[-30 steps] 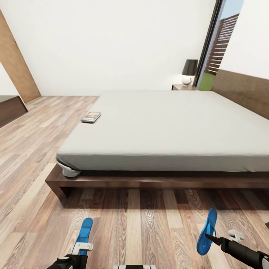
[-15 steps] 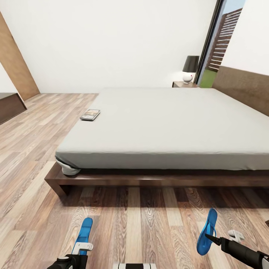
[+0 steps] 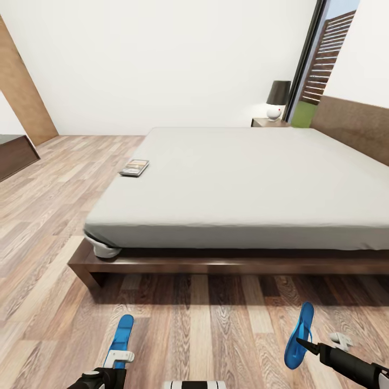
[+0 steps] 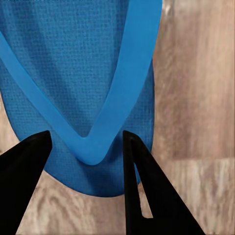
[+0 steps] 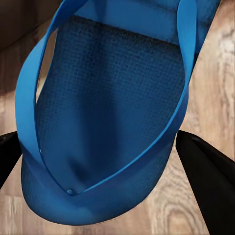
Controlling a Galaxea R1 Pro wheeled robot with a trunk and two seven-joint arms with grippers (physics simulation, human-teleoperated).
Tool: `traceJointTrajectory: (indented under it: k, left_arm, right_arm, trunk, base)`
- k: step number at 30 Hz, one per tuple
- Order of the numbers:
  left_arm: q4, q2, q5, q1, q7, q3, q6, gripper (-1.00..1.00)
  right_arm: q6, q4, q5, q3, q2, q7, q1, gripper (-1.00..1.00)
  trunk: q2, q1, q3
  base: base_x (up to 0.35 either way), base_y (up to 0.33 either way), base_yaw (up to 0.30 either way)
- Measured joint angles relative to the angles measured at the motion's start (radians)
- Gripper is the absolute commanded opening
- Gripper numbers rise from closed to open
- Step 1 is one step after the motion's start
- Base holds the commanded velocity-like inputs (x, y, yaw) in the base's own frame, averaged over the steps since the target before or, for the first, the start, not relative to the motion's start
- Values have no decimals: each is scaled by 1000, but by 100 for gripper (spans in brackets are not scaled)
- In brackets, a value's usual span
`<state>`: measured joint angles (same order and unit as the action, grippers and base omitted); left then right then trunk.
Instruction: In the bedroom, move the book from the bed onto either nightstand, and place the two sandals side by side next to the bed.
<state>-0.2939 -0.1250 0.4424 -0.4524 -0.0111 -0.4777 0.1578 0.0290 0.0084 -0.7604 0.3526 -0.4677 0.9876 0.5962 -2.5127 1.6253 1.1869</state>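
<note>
left gripper [image 4: 85,139] squeezes bright blue flat sandal [image 3: 122,334], bottom left | right gripper [image 5: 98,147] squeezes second blue sandal [image 3: 300,335], bottom right, tipped up | carried to go beside big grey bed [image 3: 243,183]

A lamp [image 3: 277,99] with a black shade and round white base stands at the far corner, beside a dark-framed window [image 3: 320,59] showing slatted fencing outside.

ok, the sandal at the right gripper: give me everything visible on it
The right sandal is a bright blue flip-flop with a thin flat sole of textured weave and a smooth Y-shaped strap. In the head view it stands tilted up on edge above the wood floor, in front of the bed frame. The right gripper has dark fingers on both sides of its toe end; contact is unclear.
</note>
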Motion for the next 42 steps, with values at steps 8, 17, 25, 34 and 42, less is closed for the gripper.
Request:
traceJointTrajectory:
  k: [8, 17, 25, 34, 42]
  left_arm:
    - [0, 0, 0, 0, 0, 0, 0, -100]
    - [0, 0, 0, 0, 0, 0, 0, -100]
    - [0, 0, 0, 0, 0, 0, 0, -100]
    - [0, 0, 2, 0, 5, -1, 0, -100]
    - [-1, 0, 4, 0, 3, 0, 0, -100]
  right_arm:
    - [0, 0, 0, 0, 0, 0, 0, -100]
    - [0, 0, 0, 0, 0, 0, 0, -100]
    - [0, 0, 0, 0, 0, 0, 0, -100]
    - [0, 0, 0, 0, 0, 0, 0, -100]
    - [0, 0, 0, 1, 0, 0, 0, -100]
  trunk:
    - [0, 0, 0]
    - [0, 0, 0]
    - [0, 0, 0]
    - [0, 0, 0]
    - [-2, 3, 27]
  base:
    - [90, 70, 0]
    - [270, 139, 0]
    - [35, 16, 0]
    - [0, 0, 0]
    - [0, 0, 0]
